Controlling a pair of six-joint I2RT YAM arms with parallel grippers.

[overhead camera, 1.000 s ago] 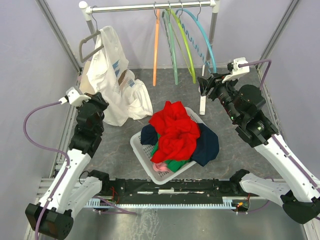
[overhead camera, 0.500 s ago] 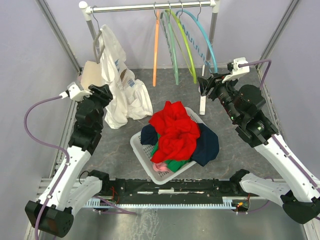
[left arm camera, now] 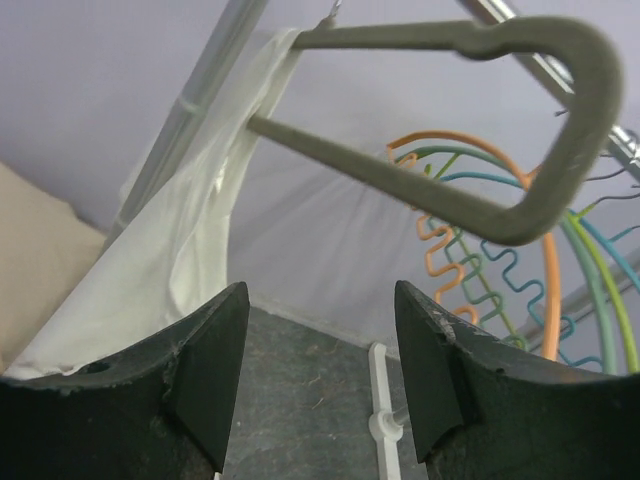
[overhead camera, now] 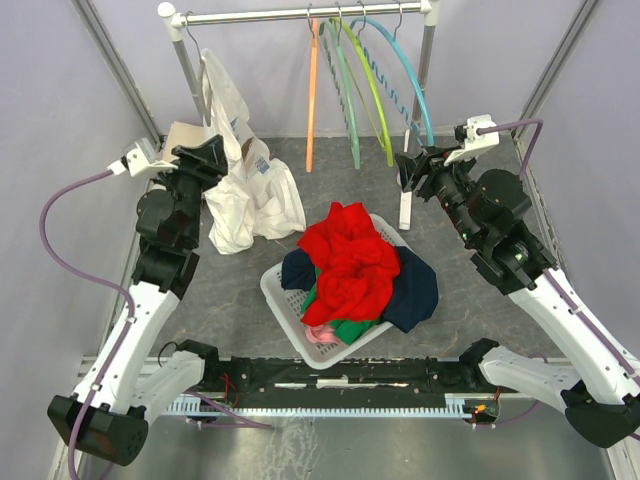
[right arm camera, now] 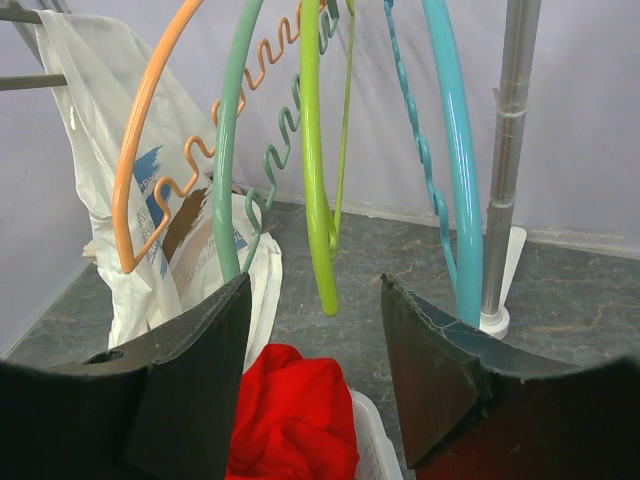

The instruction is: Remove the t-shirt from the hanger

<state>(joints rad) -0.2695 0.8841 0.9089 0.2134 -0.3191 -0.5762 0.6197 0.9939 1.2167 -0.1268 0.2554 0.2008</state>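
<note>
- The t-shirt [overhead camera: 250, 195] is thin white cloth, soft and creased, with a printed patch.
- Its hanger [left arm camera: 400, 186] is grey plastic, matt and smooth.
- The rail [overhead camera: 300, 14] is bright, polished metal.
- The other hangers [right arm camera: 312, 150] are coloured plastic, smooth and glossy.
- The basket [overhead camera: 278, 295] is white plastic lattice.
- The clothes [overhead camera: 350, 260] in it are soft, matt cloth.
- The table [overhead camera: 230, 290] is grey, mottled and matt.

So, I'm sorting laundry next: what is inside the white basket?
A red garment tops the pile, over navy cloth, green cloth and pink cloth. The basket floor and anything beneath are covered.
</note>
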